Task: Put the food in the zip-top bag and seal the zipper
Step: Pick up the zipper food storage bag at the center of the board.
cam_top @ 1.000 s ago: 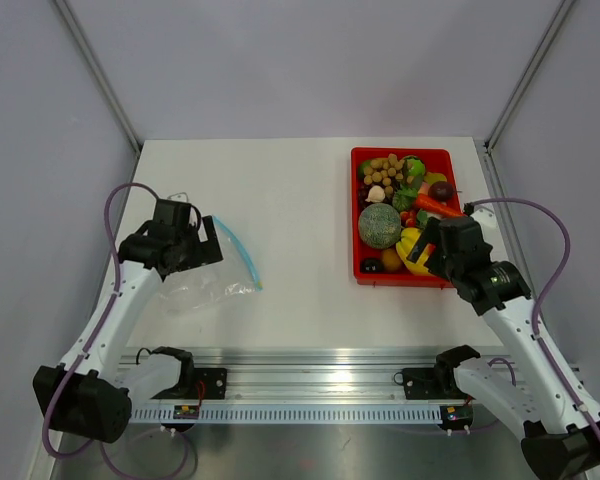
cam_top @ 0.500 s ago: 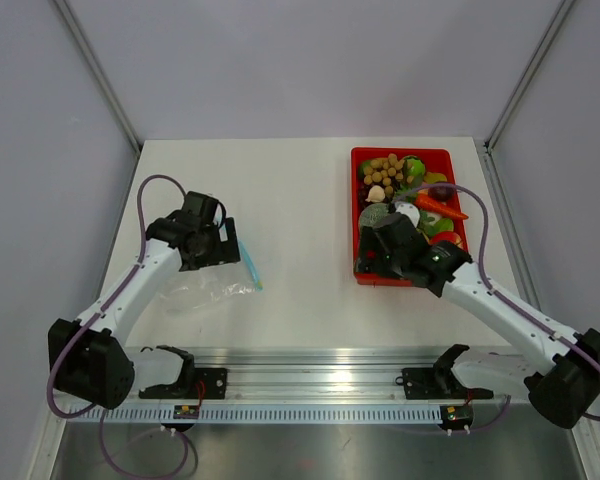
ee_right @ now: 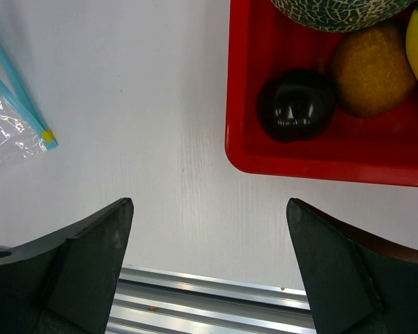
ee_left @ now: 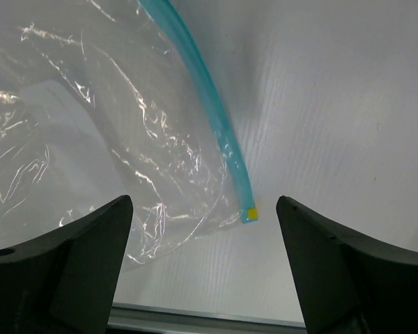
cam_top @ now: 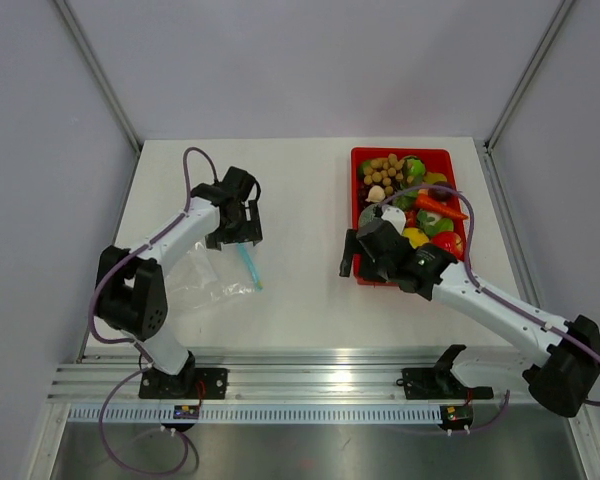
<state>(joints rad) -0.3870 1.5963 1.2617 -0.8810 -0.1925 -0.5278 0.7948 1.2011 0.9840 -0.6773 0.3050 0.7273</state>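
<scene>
Two spread, empty claws: left gripper (ee_left: 203,209) and right gripper (ee_right: 209,205).
We feared the left fingers (ee_left: 83,257) might pinch the zipper (ee_left: 216,125) between them, sealing the zip-top bag (ee_left: 90,125) before the food (ee_right: 296,104) entered.

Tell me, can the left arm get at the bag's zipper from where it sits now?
Probably yes. The left gripper hangs open right over the zipper, whose near end lies between the fingers, and nothing covers the strip; the bag lies on the table.
</scene>
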